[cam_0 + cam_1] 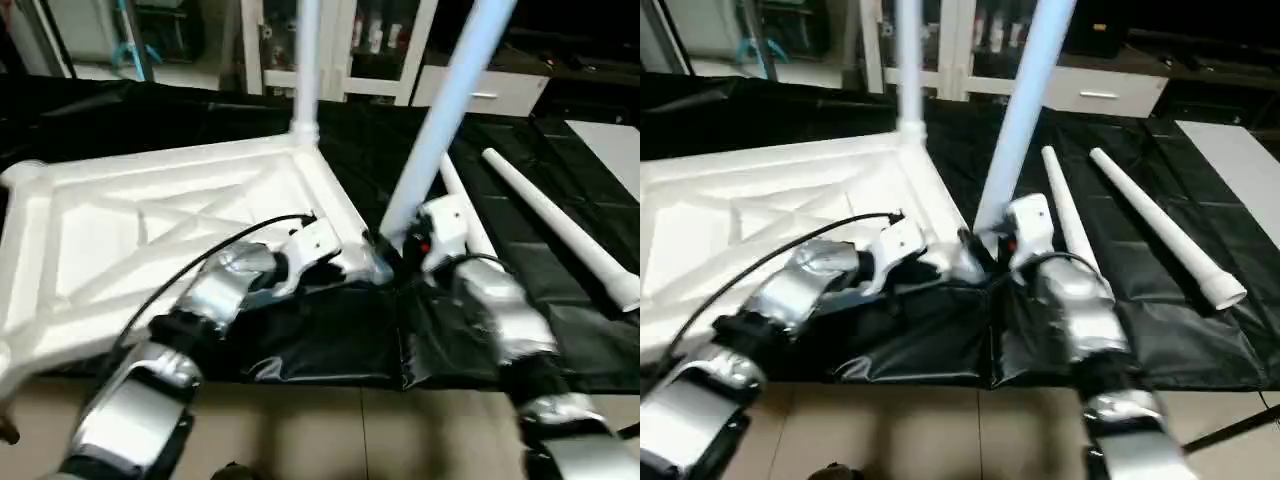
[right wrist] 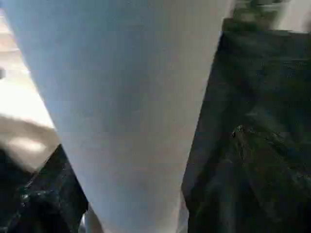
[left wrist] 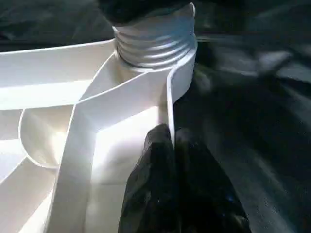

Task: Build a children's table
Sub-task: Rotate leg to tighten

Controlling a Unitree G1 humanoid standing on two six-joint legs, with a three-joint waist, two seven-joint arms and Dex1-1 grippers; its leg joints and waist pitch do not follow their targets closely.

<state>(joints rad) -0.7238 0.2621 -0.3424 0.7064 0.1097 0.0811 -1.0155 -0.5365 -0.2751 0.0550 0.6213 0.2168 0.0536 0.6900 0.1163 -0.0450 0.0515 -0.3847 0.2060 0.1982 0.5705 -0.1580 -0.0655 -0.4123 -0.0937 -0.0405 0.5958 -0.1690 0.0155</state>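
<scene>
The white tabletop (image 1: 150, 230) lies upside down on a black cloth, its X-ribs facing up. One leg (image 1: 307, 60) stands upright in the far corner socket. A second leg (image 1: 440, 110) leans to the right, its threaded end (image 3: 155, 43) sitting in the near right corner socket. My left gripper (image 3: 170, 145) is shut on the tabletop's rim just beside that socket. My right gripper (image 1: 400, 245) is at the base of the leaning leg (image 2: 131, 107), which stands right in front of it.
Two loose legs (image 1: 560, 225) (image 1: 465, 215) lie on the black cloth (image 1: 330, 340) to the right. A flat white board (image 1: 610, 140) rests at the far right edge. Cabinets stand behind the table. The cloth's front edge hangs just before my arms.
</scene>
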